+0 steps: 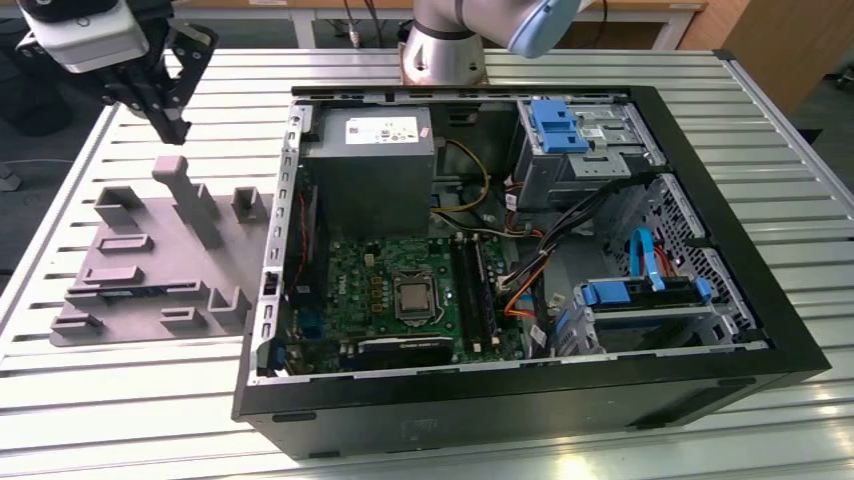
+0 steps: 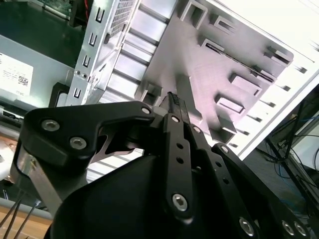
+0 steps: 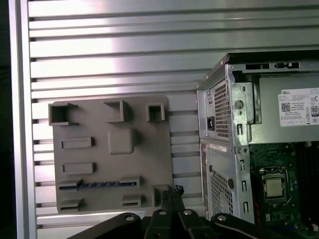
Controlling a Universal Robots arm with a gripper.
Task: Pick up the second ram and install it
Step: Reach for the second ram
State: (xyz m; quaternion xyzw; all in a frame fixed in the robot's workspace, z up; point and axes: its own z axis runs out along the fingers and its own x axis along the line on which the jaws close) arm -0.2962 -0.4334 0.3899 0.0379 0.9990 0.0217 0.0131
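The second ram (image 1: 134,292) is a thin dark blue-green stick lying on edge in the slots of a grey holder plate (image 1: 160,250) on the table, at the exterior view's left of the computer case. The first wrist view shows this ram (image 3: 97,184) as a dark blue strip low on the plate (image 3: 109,149). My gripper (image 1: 171,128) hangs above the plate's far end, well clear of the ram. Its black fingers (image 2: 174,107) are pressed together with nothing between them, and the gripper (image 3: 175,190) looks shut in both wrist views.
The open computer case (image 1: 534,405) lies on its side at the exterior view's right of the plate. Inside are the green motherboard with its CPU socket (image 1: 414,297), long black slots (image 1: 470,285), a grey power supply (image 1: 367,150) and blue drive brackets (image 1: 554,125). The slatted metal table (image 1: 120,410) surrounds them.
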